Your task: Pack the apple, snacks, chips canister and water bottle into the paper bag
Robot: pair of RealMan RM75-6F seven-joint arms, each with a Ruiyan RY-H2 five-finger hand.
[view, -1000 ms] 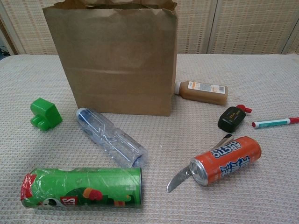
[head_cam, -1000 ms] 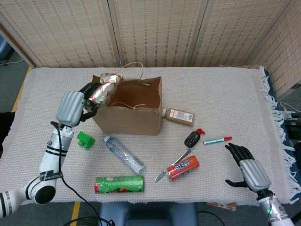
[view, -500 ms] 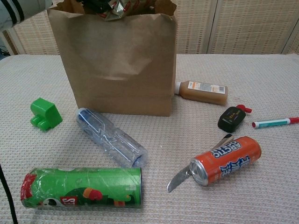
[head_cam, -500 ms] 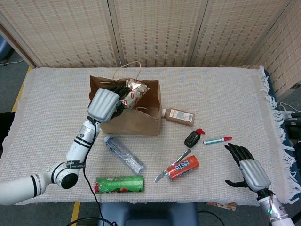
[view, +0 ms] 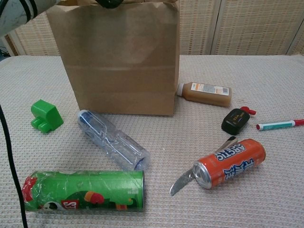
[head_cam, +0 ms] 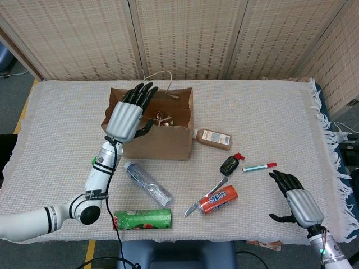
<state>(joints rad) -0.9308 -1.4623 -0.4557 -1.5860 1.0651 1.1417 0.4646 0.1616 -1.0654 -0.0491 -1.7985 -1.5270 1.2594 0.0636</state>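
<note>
My left hand (head_cam: 128,115) hovers over the brown paper bag (head_cam: 162,140), fingers spread, empty; only head view shows the shiny snack packet (head_cam: 162,117) inside. My right hand (head_cam: 296,199) hovers open by the worktop's (head_cam: 269,112) front-right edge. Clear plastic water bottle (view: 114,145) and green chips canister (view: 83,191) lie just before the bag.

A second ago the robot's left hand (head_cam: 128,115) held a crinkled silver-and-red foil snack packet (head_cam: 163,117) at the left rim of the upright brown paper bag (head_cam: 168,143); half a second ago it had carried the packet over the bag's open mouth. Now the packet lies down inside the bag, only a scrap of it visible, and the left hand is above the opening with its fingers spread and nothing in them. The bag's left wall has also shifted, its top edge now bulging outward beneath the forearm.
</note>
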